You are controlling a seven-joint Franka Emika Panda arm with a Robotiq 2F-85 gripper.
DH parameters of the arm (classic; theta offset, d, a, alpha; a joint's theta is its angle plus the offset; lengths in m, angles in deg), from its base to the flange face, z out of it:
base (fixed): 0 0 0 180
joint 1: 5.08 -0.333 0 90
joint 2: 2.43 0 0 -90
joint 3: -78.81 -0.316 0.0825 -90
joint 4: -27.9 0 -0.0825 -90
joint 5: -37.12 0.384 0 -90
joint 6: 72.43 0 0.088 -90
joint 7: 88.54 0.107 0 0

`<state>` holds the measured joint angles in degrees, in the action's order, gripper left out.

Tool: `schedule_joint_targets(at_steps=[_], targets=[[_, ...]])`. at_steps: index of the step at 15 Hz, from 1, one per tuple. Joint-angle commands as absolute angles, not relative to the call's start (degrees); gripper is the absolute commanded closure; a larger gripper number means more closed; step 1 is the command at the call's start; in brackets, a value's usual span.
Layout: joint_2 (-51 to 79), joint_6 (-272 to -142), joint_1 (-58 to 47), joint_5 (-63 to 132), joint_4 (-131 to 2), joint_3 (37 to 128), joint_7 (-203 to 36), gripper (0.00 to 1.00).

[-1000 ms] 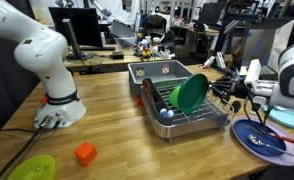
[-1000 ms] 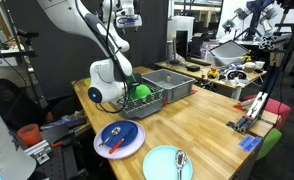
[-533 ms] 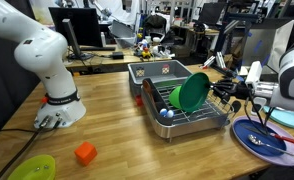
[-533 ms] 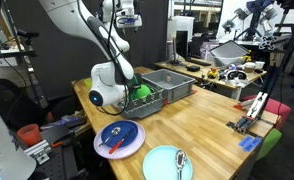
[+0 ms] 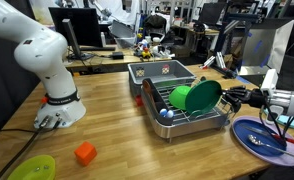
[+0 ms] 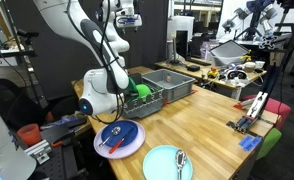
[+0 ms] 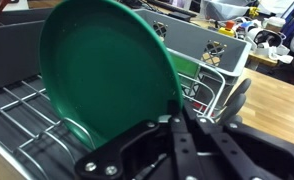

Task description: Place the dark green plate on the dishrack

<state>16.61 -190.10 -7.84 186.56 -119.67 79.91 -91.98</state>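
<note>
Gripper (image 7: 177, 122): fingers clamped on the near rim of the plate (image 7: 102, 75). It's a thin edge pinch. The plate stands on edge, tilted, with its concave face toward the wrist cam.

The plate is over the rack (image 7: 17, 108). Its lower rim looks to be down among the wires, but the wrist view doesn't show whether it's seated between prongs or hanging just above them. An exterior view agrees: plate (image 5: 201, 96) over the rack (image 5: 187, 122), at the end nearest the gripper.

Judgement: final placement step, with only seating and release left.

Risks from here:
- Release before the rim is in a slot. Light plastic, so the plate could tip flat or roll along the wires and off the rack edge.
- Pressing down with the rim on top of a wire. The pinch could slip and the plate pivot in the fingers.
- Fingers are close to the wires, with the tub (image 7: 222, 85) just behind. Opening or retracting could snag a wire or drag the plate back out.
- A brighter green bowl (image 5: 177, 98) sits in the rack just beside the plate. The plate may lean on it or knock it.
- The tub (image 5: 133, 72) is right behind the rack. An overshoot would drop the plate in there instead.
</note>
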Motion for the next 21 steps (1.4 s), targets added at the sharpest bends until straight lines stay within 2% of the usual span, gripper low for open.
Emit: schedule_joint_targets(at_steps=[1, 2, 3, 4, 6, 13, 15, 21], targets=[[15.74, -190.31, -8.67, 186.53, -121.12, 78.67, -93.21, 0.99], [15.70, -190.40, -9.04, 186.53, -121.06, 78.19, -93.16, 0.99], [15.56, -190.49, -9.38, 186.54, -120.99, 77.74, -92.93, 0.69], [15.31, -190.84, -9.79, 186.53, -120.89, 77.21, -92.41, 0.68], [14.45, -191.31, -10.48, 186.52, -121.04, 76.24, -91.49, 0.56], [5.34, -195.28, -9.27, 186.43, -123.38, 78.12, -93.30, 0.05], [2.09, -196.06, -8.53, 186.38, -124.94, 78.78, -92.83, 0.00], [-0.43, -194.84, -8.17, 186.36, -126.62, 78.36, -91.85, 0.00]])
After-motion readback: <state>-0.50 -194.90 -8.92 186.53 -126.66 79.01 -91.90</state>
